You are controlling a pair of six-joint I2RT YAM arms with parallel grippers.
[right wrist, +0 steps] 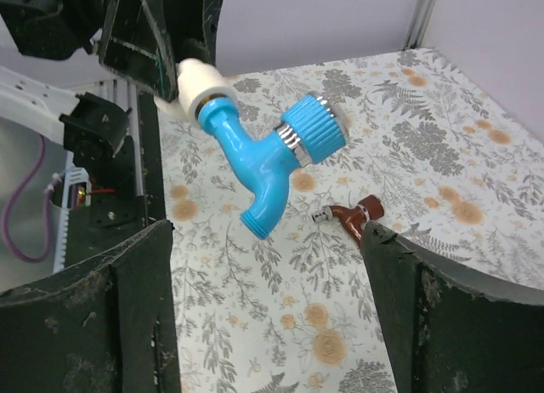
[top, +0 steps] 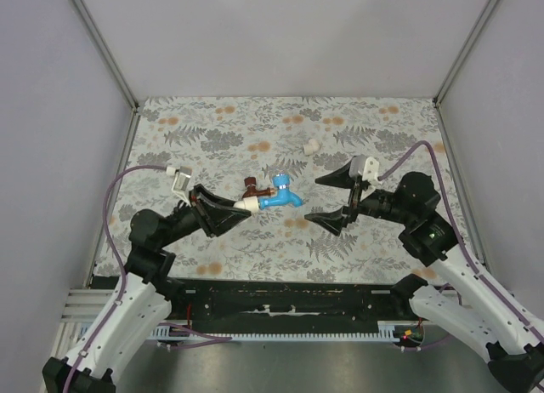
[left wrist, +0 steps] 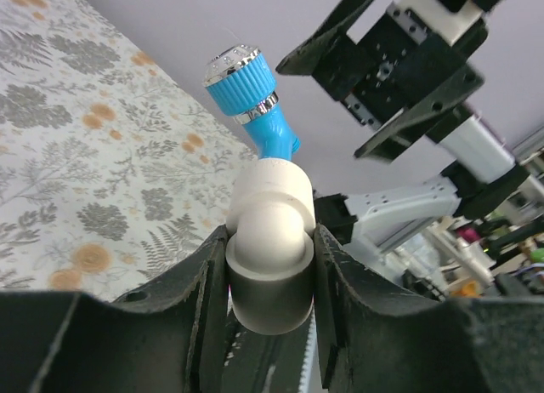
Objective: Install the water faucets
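Bright blue plastic faucet (top: pixel 280 197) is joined to a white elbow fitting (left wrist: pixel 270 240) clamped by the left gripper (top: pixel 238 207); the right gripper (top: pixel 330 199) is spread wide just beyond its spout.

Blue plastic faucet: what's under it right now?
Floral table cover shows beneath the blue plastic faucet; the dark red-brown faucet lies partly under it too. The blue inlet is hidden inside the white fitting.

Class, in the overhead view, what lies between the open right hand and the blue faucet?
Nothing: the top view shows only bare floral table between the right hand and the blue faucet.
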